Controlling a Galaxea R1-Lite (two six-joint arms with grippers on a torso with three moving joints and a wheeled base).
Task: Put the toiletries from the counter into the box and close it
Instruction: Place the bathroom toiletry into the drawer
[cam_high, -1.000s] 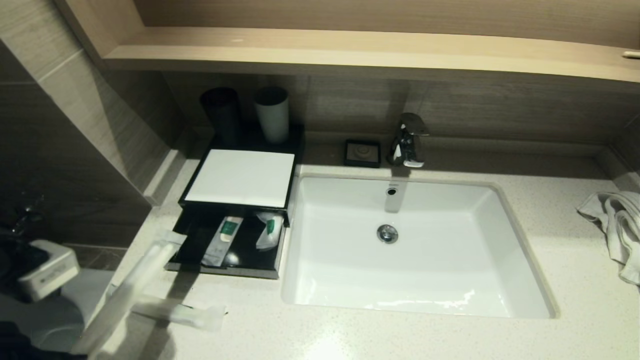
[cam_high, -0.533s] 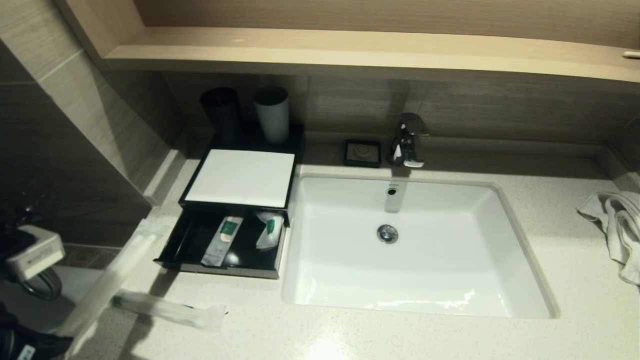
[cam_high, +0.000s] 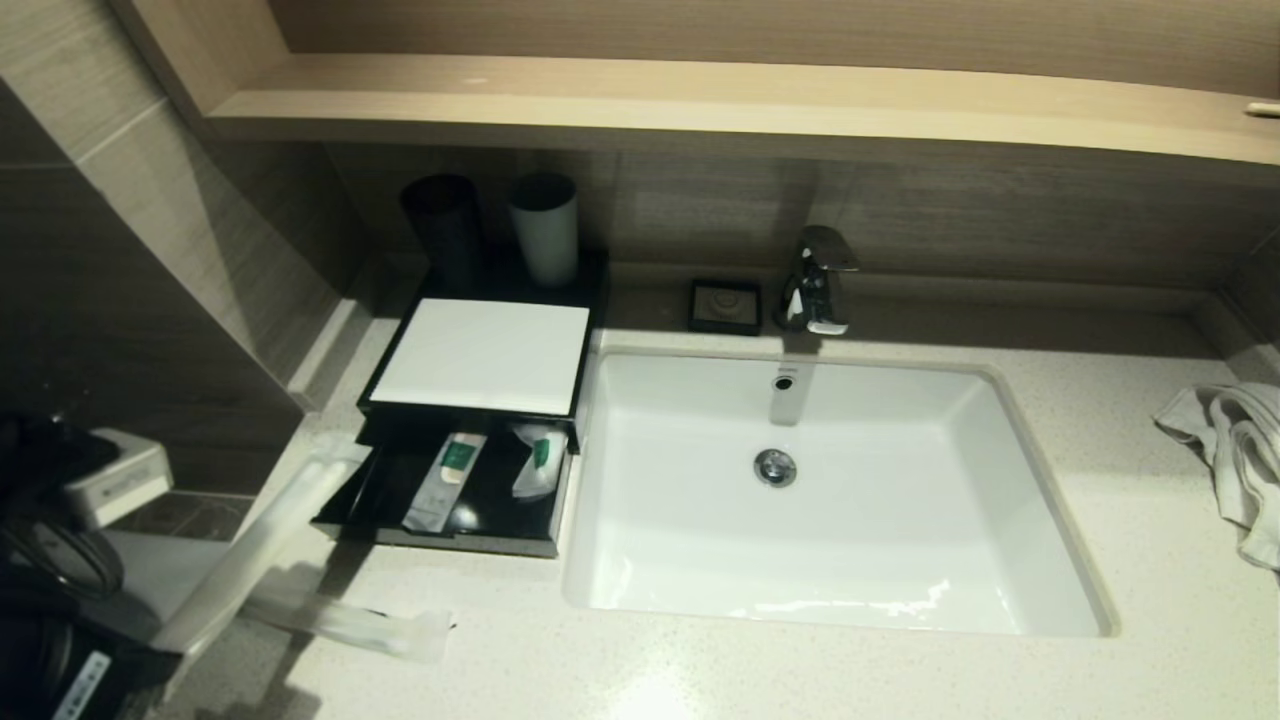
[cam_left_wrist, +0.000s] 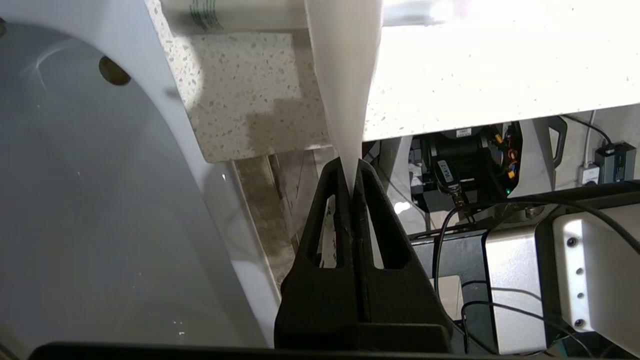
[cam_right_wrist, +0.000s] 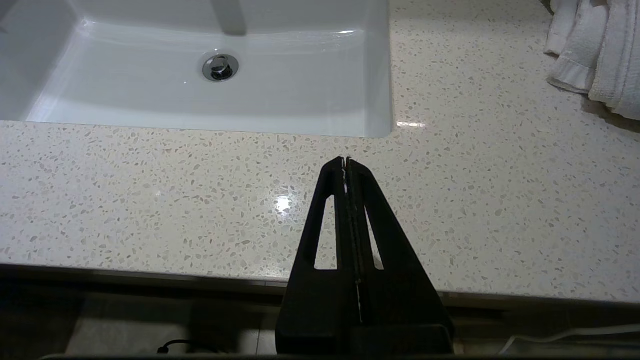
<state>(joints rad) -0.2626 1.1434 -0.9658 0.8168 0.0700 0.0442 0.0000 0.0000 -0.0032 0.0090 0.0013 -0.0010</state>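
Observation:
My left gripper (cam_left_wrist: 352, 175) is shut on the end of a long white packet (cam_high: 250, 550), off the counter's front left corner. The packet (cam_left_wrist: 345, 75) slants up toward the left front corner of the open black drawer (cam_high: 395, 490) of the white-topped box (cam_high: 480, 355). Two green-and-white packets (cam_high: 445, 480) (cam_high: 535, 460) lie in the drawer. A clear long packet (cam_high: 350, 622) lies on the counter in front of the drawer, also in the left wrist view (cam_left_wrist: 240, 15). My right gripper (cam_right_wrist: 346, 160) is shut and empty over the counter's front edge.
A white sink (cam_high: 1040, 500) fills the middle of the counter, with a faucet (cam_high: 815, 280) and a black soap dish (cam_high: 725, 305) behind it. Two cups (cam_high: 445, 230) (cam_high: 545, 228) stand on the back of the box. A towel (cam_high: 1230, 450) lies at the right.
The held packet swung slightly left away from the drawer, then back toward the drawer's left front corner. The right arm has not moved.

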